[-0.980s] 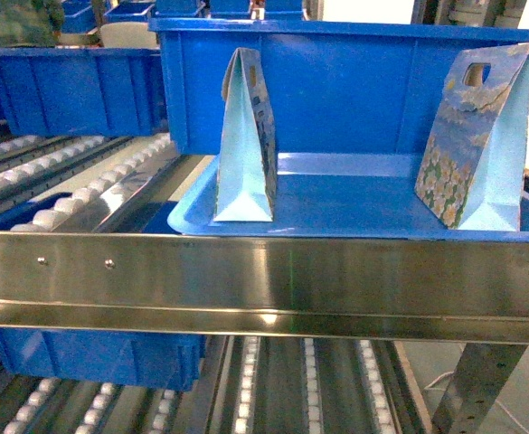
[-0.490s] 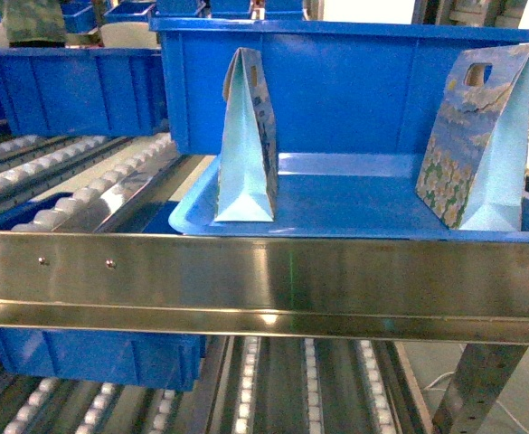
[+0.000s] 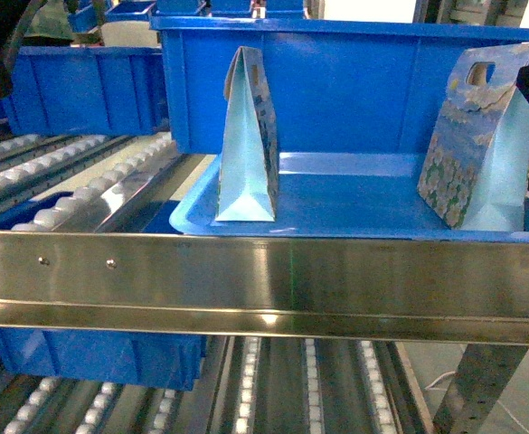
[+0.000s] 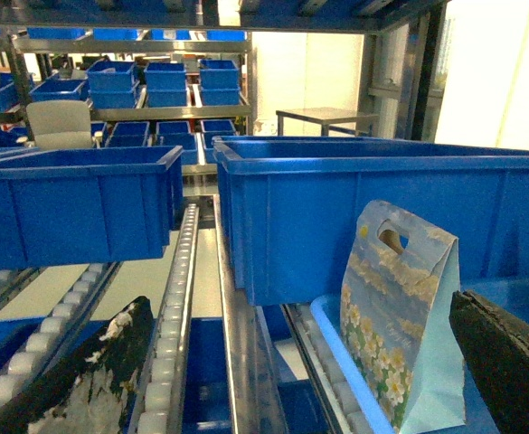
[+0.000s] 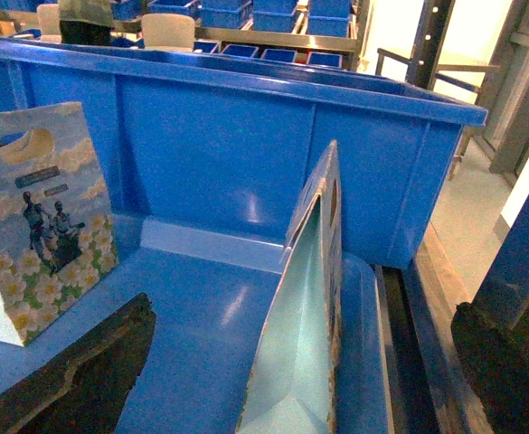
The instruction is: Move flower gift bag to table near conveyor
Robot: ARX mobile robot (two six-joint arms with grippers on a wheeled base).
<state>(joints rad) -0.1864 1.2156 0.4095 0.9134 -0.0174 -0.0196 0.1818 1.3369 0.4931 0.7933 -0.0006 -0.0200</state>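
Two flower gift bags stand upright on a blue tray (image 3: 354,212) on the conveyor (image 3: 83,185). The left bag (image 3: 246,136) (image 4: 400,316) shows daisies and a cut-out handle. It stands ahead of my left gripper (image 4: 291,380), toward the right finger. That gripper is open and holds nothing. The right bag (image 3: 477,136) (image 5: 309,307) is edge-on in the right wrist view, in line with the gap of my open right gripper (image 5: 291,384). Neither gripper touches a bag. The table is in the background.
A deep blue bin (image 3: 336,81) stands right behind the tray, and another bin (image 3: 83,86) sits to the left. A steel rail (image 3: 264,280) crosses in front, with roller tracks (image 3: 246,389) below. More bins (image 4: 165,86) fill the shelves behind.
Dark parts of both arms have come into the head view, at the upper left and at the right edge beside the right bag. The bags have not moved.
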